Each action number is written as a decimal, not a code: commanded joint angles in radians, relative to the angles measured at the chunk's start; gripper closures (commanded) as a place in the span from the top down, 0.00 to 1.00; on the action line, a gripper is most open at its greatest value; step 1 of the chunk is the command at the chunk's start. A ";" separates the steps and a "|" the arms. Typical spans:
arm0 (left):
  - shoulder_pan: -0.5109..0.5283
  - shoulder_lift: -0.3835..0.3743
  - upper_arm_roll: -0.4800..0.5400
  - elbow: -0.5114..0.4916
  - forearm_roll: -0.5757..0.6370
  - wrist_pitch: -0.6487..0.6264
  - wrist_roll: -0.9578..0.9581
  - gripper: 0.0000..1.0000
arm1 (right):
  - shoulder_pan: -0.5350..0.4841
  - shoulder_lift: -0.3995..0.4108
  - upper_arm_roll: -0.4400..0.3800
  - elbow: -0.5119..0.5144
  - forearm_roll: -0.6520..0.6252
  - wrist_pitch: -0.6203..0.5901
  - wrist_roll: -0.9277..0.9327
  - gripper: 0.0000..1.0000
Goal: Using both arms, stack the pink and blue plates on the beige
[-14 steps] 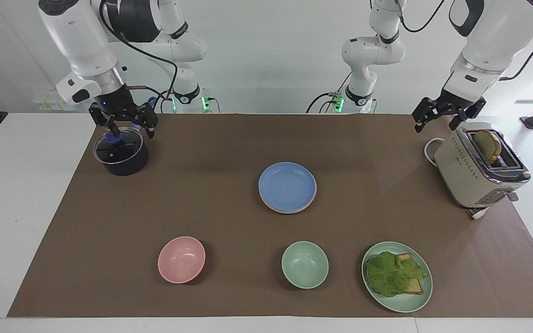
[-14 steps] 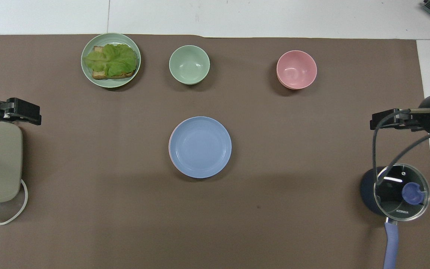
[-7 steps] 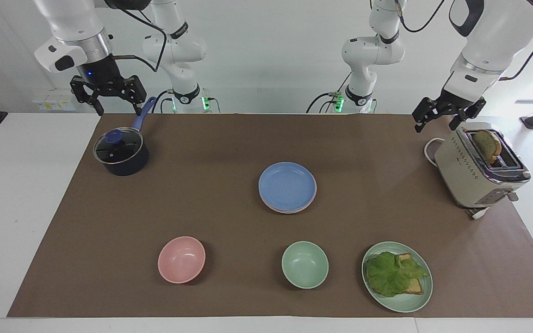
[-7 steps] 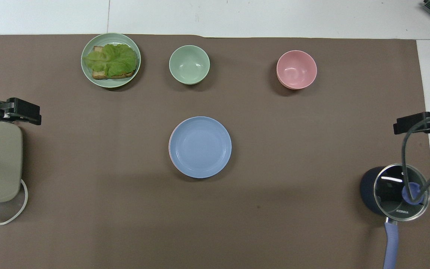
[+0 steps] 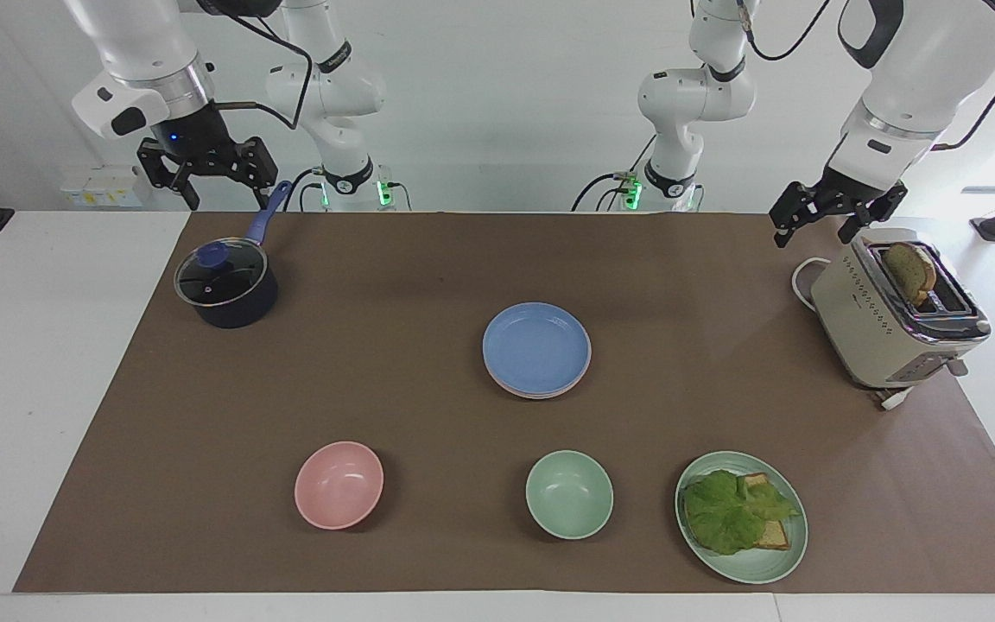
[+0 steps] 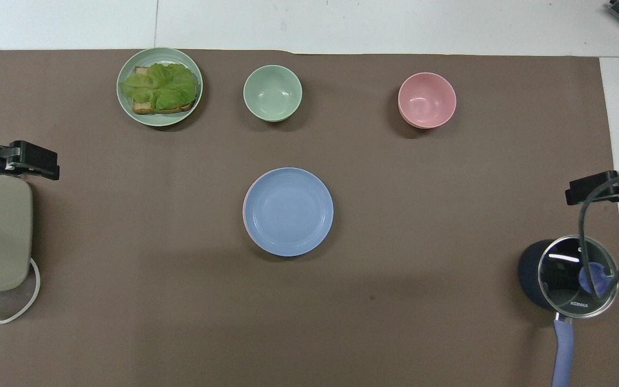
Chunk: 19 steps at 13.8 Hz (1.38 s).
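Observation:
The blue plate [image 5: 536,347] [image 6: 288,210] lies on top of a stack in the middle of the mat. Under it the pink plate [image 5: 582,373] [image 6: 245,215] shows only as a thin rim. Lowest in the stack, a thin pale edge of the beige plate [image 5: 541,396] shows in the facing view. My left gripper [image 5: 813,233] [image 6: 26,160] hangs open and empty over the toaster's end. High above the saucepan's end of the mat, my right gripper [image 5: 228,200] [image 6: 605,188] is open and empty too. Neither gripper is close to the stack.
A lidded dark saucepan [image 5: 225,287] sits at the right arm's end, a beige toaster [image 5: 895,315] with bread at the left arm's end. Farther from the robots than the stack stand a pink bowl [image 5: 339,485], a green bowl [image 5: 568,494] and a green plate [image 5: 787,561] with lettuce and toast.
My right gripper has risen a little higher and drawn back toward the right arm's end of the table. The left arm and the stack have not moved.

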 commanded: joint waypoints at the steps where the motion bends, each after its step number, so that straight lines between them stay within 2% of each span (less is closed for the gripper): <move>1: 0.004 -0.010 -0.001 -0.002 0.010 -0.015 0.009 1.00 | -0.014 -0.001 0.006 0.007 -0.003 -0.008 -0.020 1.00; 3: 0.004 -0.010 -0.001 -0.002 0.010 -0.015 0.009 1.00 | -0.018 0.008 0.011 0.025 -0.005 -0.086 -0.023 1.00; 4: 0.004 -0.010 -0.001 0.000 0.010 -0.015 0.009 1.00 | -0.017 0.008 0.008 0.025 0.003 -0.086 -0.023 1.00; 10: 0.004 -0.010 -0.001 0.000 0.010 -0.015 0.009 1.00 | -0.014 -0.012 0.005 -0.012 0.001 0.009 -0.022 1.00; 19: 0.004 -0.010 -0.001 -0.002 0.010 -0.016 0.009 1.00 | -0.015 -0.013 0.006 -0.009 0.001 0.000 -0.022 1.00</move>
